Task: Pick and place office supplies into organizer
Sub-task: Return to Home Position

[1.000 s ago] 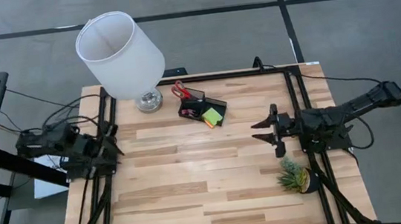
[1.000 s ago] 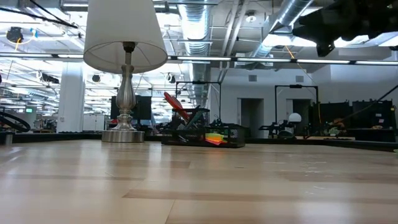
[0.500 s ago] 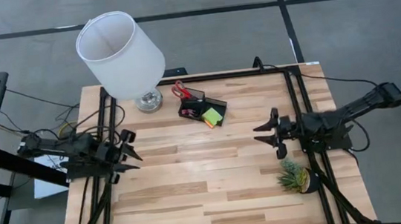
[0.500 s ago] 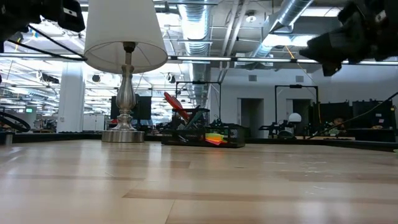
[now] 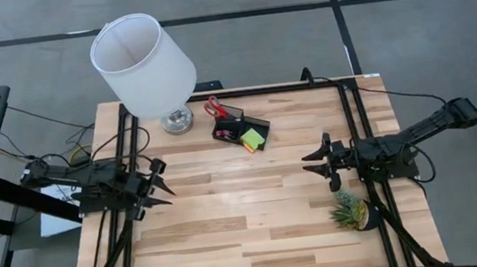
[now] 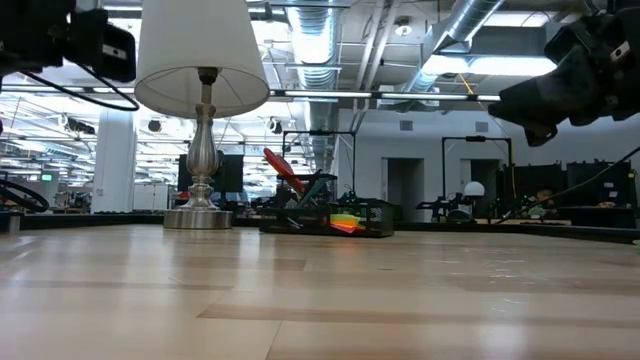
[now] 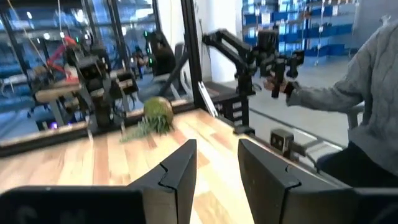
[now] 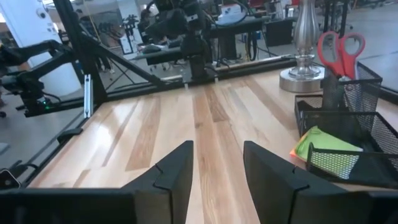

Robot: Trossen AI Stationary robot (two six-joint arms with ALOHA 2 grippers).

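The black mesh organizer (image 5: 240,131) stands on the far middle of the table, beside the lamp. Red-handled scissors (image 5: 214,108) stand upright in its cup section. The lime-green sticky-note pad (image 5: 254,138) lies in its low tray. The right wrist view shows the organizer (image 8: 348,124), the scissors (image 8: 339,53) and the pad (image 8: 320,144). The low view shows the organizer (image 6: 335,216) far off. My left gripper (image 5: 166,183) hovers open over the table's left side. My right gripper (image 5: 306,163) hovers open over the right side, with the organizer beyond it toward the far left.
A white-shaded lamp (image 5: 142,62) stands at the far left, its base (image 8: 305,71) next to the organizer. A small green spiky plant (image 5: 353,210) sits near my right arm. Bare wood lies between the grippers. A person in grey (image 7: 367,93) sits beyond the table.
My left gripper has moved from the table's left edge toward the right, out over the wood, and has come lower. My right gripper has also sunk lower and drawn back a little toward the right. The organizer and its contents have stayed put.
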